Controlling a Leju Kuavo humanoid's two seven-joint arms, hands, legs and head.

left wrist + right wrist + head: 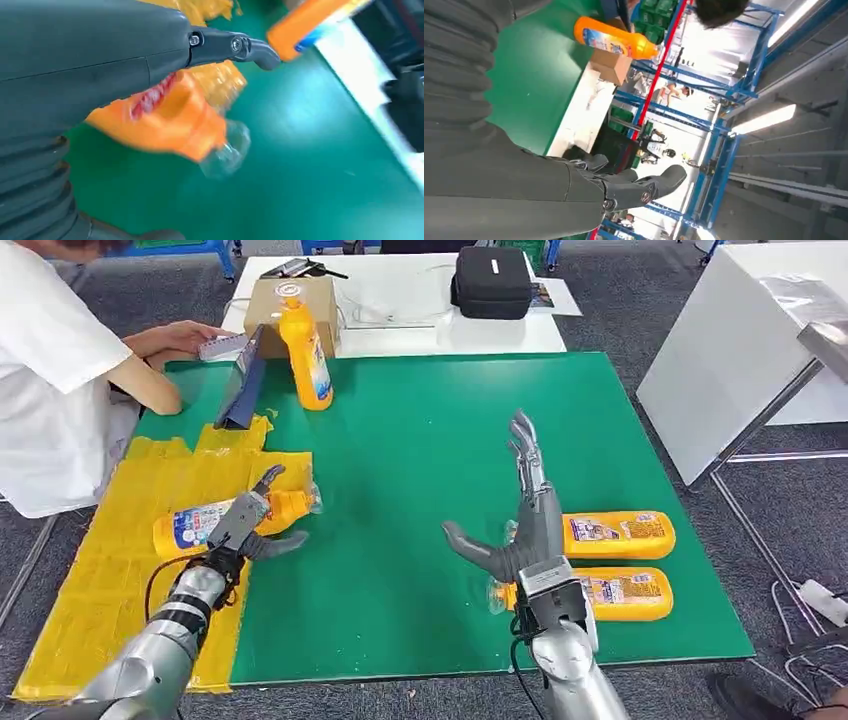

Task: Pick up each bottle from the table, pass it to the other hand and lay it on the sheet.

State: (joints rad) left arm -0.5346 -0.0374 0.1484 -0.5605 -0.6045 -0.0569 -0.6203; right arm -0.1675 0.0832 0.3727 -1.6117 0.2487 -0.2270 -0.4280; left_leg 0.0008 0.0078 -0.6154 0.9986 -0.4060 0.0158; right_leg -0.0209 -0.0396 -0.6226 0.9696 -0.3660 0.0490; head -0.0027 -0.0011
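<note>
A green table [440,490] is seen on grey carpet, with a white table [400,325] behind it and blue shelving in the background of the right wrist view. A yellow sheet [110,570] is spread over the table's left part.

One orange bottle [205,523] is laid on its side at the sheet's right edge, its clear cap end [313,498] reaching out over the green. The left hand [245,525] is placed over this bottle, fingers on top, thumb spread to the side above the green. Whether the bottle is actually gripped cannot be told; the left wrist view is blurred, with the orange body [165,125] shown just under the palm.

The right hand [525,515] is held above the table, fingers straight and spread, thumb out, nothing in it. Just beside it, on its right, two more bottles are lying on the green, side by side: the far one [618,534] and the near one [625,594].

A fourth bottle [305,355] is standing upright near the table's far edge, in front of a cardboard box [325,300]. A dark tablet [240,385] is propped beside it. A black bag [492,282] is set on the white table. A person in a white shirt [50,380] is seated at the left, one hand [185,337] resting by the table's far corner.
</note>
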